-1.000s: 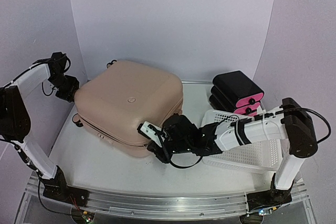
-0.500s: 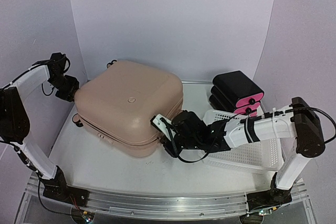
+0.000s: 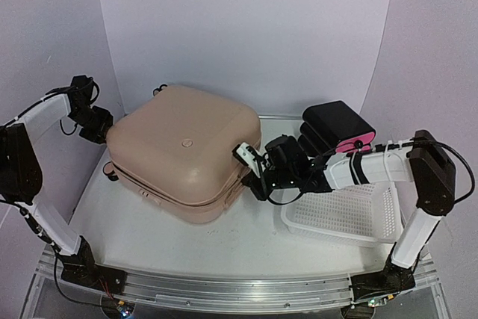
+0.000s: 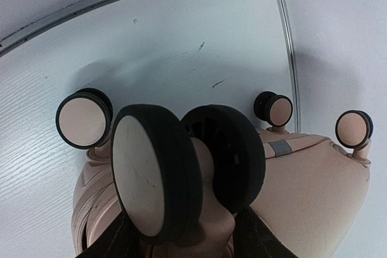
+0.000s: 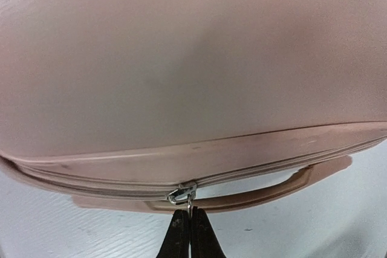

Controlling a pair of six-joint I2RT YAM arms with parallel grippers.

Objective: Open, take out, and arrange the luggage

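The luggage (image 3: 183,151) lies flat and partly unzipped on the left half of the white table (image 3: 187,248), its far-left corner close to the side wall. To its right sits a white basket (image 3: 336,233), near but not touching it, with a black-and-pink drawer box (image 3: 337,128) just behind the basket by the back wall. The right arm reaches low across the basket's far-left corner to the luggage's right side, and nothing else stands between them. The left gripper (image 3: 103,128) is at the luggage's far-left corner. From above, neither grip can be made out. The left wrist view shows that gripper's dark fingers (image 4: 115,240) clenched either side of a double black wheel (image 4: 151,179) with pale pink hubs; three more wheels (image 4: 83,119) stick out beyond it over the table. The right wrist view shows the right gripper (image 5: 190,214) pinched tight on the metal zip pull (image 5: 188,196) at the seam, just above a pink handle (image 5: 272,188) on the lower shell. The table is white and lightly scuffed, edged by a metal rail (image 3: 224,293) at the front, and pale lilac walls (image 3: 239,28) close it in on three sides.
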